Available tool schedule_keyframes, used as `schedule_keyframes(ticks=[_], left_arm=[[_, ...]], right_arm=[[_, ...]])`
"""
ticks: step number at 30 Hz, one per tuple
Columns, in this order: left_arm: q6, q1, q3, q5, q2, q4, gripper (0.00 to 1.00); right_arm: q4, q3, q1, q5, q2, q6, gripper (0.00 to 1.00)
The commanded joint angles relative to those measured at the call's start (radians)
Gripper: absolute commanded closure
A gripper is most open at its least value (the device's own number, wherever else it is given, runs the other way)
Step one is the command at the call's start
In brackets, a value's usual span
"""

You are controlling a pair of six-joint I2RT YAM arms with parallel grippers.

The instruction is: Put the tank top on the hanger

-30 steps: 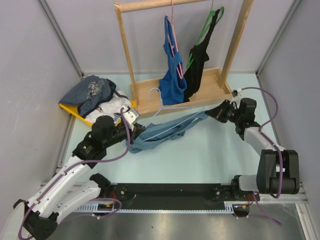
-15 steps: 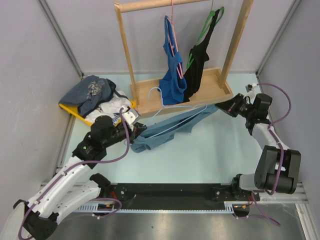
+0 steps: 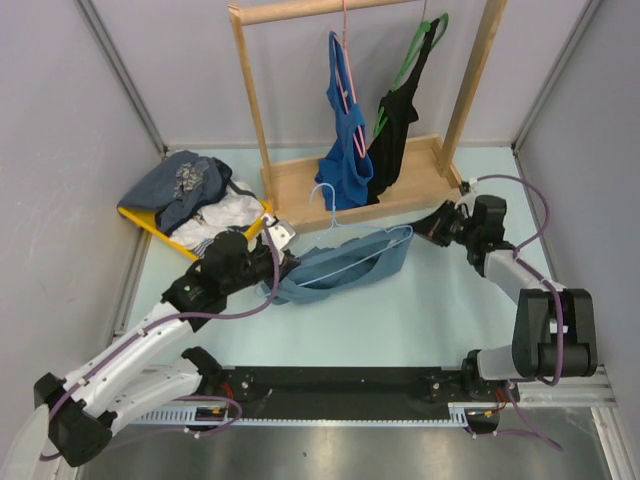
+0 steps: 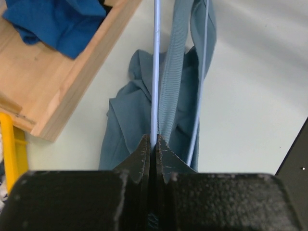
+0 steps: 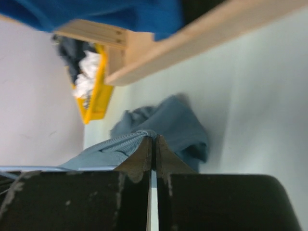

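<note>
**On the pale table (image 3: 430,310), before the wooden rack (image 3: 300,195): threading the hanger**

Dusty teal tank top (image 3: 345,268) lies partly threaded on thin pale-blue wire hanger (image 4: 155,72). Left gripper (image 4: 155,140) pinches the wire; right gripper (image 5: 153,138) pinches a strap. Overstretching could slip either grip.

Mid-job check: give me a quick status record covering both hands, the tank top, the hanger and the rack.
left hand: shut on the hanger wire
right hand: shut on a strap of the tank top
tank top: bunched on the table, in front of the rack
hanger: lying along the tank top, not hung
rack: blue top and black top hanging
</note>
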Motion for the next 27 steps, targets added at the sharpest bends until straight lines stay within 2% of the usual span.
schedule_keyframes(ticks=[1,2,5,6,9,11,15,20,27], left_arm=[[-0.035,-0.017,-0.004,-0.11,0.04,0.029,1.0],[-0.043,-0.019,-0.004,-0.12,0.052,0.028,1.0],[-0.055,-0.017,-0.006,-0.154,0.071,0.025,1.0],[-0.058,-0.019,-0.006,-0.162,0.085,0.025,1.0],[-0.064,-0.019,-0.001,-0.182,0.102,0.02,1.0],[-0.066,-0.017,0.001,-0.179,0.106,0.017,1.0],[-0.072,-0.017,0.008,-0.19,0.12,0.011,1.0],[-0.071,-0.017,0.013,-0.214,0.118,0.003,1.0],[-0.071,-0.017,0.014,-0.213,0.115,-0.001,1.0]], right_arm=[[0.047,-0.05,0.054,0.178,0.028,-0.037,1.0],[0.053,-0.045,0.06,0.181,0.056,-0.04,1.0],[0.059,-0.034,0.091,0.187,0.086,-0.042,0.83],[0.061,-0.036,0.096,0.193,0.09,-0.045,0.64],[0.059,-0.062,0.097,0.222,0.083,-0.046,0.33],[0.055,-0.091,0.074,0.231,0.077,-0.042,0.24],[0.073,-0.148,0.083,0.198,0.015,-0.084,0.22],[0.022,-0.171,0.305,0.311,-0.055,-0.238,0.22],[0.035,-0.156,0.407,0.353,-0.013,-0.307,0.22]])
